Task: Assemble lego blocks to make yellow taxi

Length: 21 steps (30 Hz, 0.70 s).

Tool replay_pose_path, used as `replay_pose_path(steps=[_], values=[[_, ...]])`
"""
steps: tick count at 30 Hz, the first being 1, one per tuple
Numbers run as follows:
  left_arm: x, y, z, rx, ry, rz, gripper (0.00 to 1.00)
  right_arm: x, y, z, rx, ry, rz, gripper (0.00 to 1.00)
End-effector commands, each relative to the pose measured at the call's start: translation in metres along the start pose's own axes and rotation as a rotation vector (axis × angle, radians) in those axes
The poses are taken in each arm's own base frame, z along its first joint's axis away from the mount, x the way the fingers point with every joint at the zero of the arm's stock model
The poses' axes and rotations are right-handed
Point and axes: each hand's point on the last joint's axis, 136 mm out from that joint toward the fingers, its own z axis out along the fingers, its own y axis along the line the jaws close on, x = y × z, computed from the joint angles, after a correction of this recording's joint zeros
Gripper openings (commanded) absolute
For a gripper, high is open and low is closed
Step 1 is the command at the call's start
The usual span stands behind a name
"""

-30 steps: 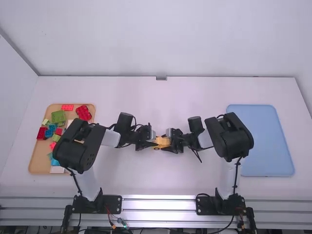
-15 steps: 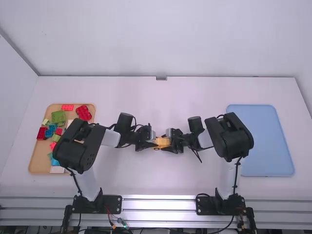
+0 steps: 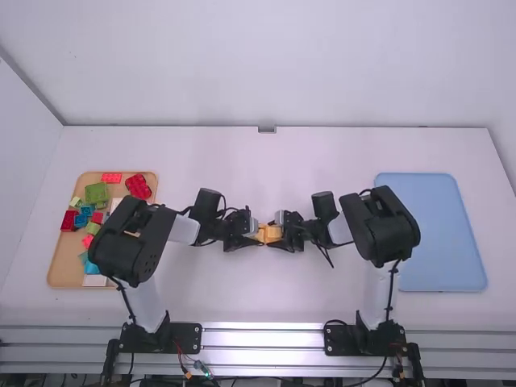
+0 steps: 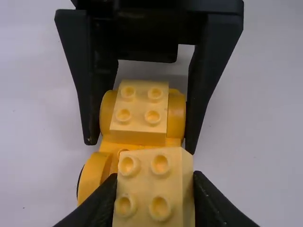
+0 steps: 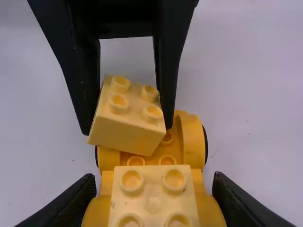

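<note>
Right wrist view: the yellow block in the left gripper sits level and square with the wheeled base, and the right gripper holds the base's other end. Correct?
Not level or square: the right wrist view shows the yellow block in the left gripper tilted and twisted against the wheeled base. The right gripper does hold the base's other end.

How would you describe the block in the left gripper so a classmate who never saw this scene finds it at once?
Near the middle of the white table, find the yellow base with rounded sides. At its end nearer the left arm, the left gripper holds a small yellow block. It sits askew, unlike its four-studded neighbour squared up at the other end.
</note>
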Motion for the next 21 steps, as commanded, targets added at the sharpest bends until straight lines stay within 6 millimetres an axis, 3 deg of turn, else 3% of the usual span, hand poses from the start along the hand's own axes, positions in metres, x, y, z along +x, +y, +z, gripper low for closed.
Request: replay_pose_path(steps=[1, 12, 21], values=[[0.006, 0.002, 0.001, -0.013, 0.023, -0.003, 0.34, 0.010, 0.007, 0.002, -0.012, 0.026, 0.034, 0.56], [0.002, 0.003, -0.001, -0.017, 0.018, 0.000, 0.26, 0.010, 0.006, 0.001, -0.009, 0.026, 0.036, 0.57], [-0.017, 0.010, -0.009, -0.051, -0.007, -0.009, 0.23, 0.011, 0.008, 0.001, -0.013, 0.028, 0.043, 0.58]])
